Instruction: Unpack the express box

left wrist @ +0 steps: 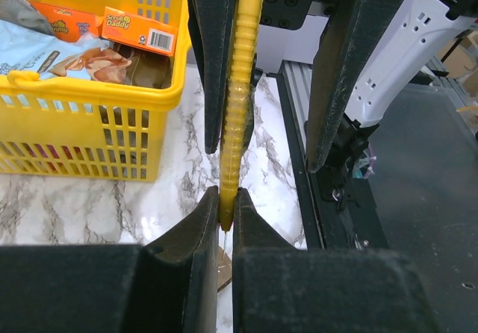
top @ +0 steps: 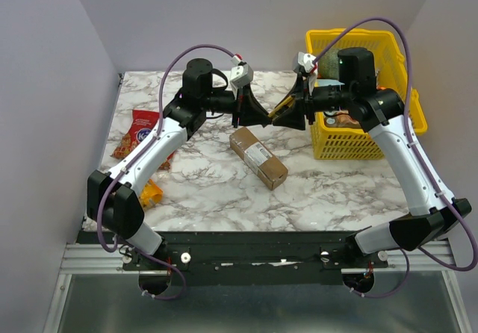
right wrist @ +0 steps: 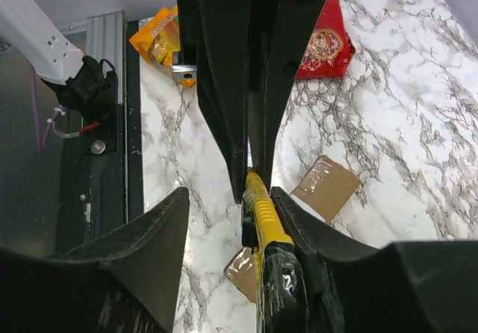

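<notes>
Top view: the box (top: 258,157) lies flat mid-bench (top: 202,187), closed. I judge it light, stiff cardboard, best pinned at one end.

Left wrist: my left claw (left wrist: 226,198) pinches the cutter (left wrist: 239,86).

Right wrist: my right claw (right wrist: 230,195) is half open. The blade is hidden and the box mostly cut off.

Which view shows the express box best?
Top external: the whole express box lies in view, label up. Right wrist shows only two cardboard patches either side of the yellow cutter; left wrist, barely a brown sliver.
</notes>
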`<action>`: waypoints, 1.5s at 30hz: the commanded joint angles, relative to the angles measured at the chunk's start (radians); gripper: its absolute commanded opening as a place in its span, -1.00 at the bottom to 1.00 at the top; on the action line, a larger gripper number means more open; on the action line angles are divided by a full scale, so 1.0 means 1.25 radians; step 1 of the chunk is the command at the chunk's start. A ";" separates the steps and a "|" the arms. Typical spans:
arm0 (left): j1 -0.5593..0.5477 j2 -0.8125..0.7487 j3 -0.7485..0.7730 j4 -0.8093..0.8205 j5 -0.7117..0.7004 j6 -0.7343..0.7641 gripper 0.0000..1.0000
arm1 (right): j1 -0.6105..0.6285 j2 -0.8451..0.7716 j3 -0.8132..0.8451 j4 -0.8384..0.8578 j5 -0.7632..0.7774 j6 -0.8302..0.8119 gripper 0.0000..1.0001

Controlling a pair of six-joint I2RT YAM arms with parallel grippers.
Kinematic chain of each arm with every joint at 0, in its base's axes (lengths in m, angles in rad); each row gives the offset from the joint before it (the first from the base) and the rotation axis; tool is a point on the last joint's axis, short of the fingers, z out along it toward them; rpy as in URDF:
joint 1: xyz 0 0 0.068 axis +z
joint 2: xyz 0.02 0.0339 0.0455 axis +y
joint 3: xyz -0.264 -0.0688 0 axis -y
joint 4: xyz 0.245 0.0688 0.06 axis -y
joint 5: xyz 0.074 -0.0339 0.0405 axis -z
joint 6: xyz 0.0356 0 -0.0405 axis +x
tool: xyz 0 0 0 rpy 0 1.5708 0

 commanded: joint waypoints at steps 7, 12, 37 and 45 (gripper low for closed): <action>-0.004 0.014 0.000 0.071 -0.012 -0.055 -1.00 | 0.020 0.009 -0.004 -0.005 0.003 -0.005 -0.18; -0.004 0.013 0.002 0.069 -0.019 -0.051 -1.00 | 0.024 0.009 -0.009 -0.033 0.034 -0.037 -0.43; 0.150 0.182 0.079 -0.306 -0.357 0.153 -0.26 | 0.033 -0.053 -0.164 0.145 0.271 0.156 -0.99; 0.182 0.256 0.015 -0.085 -0.255 -0.024 -0.29 | 0.040 -0.015 -0.121 0.061 0.392 0.184 -0.99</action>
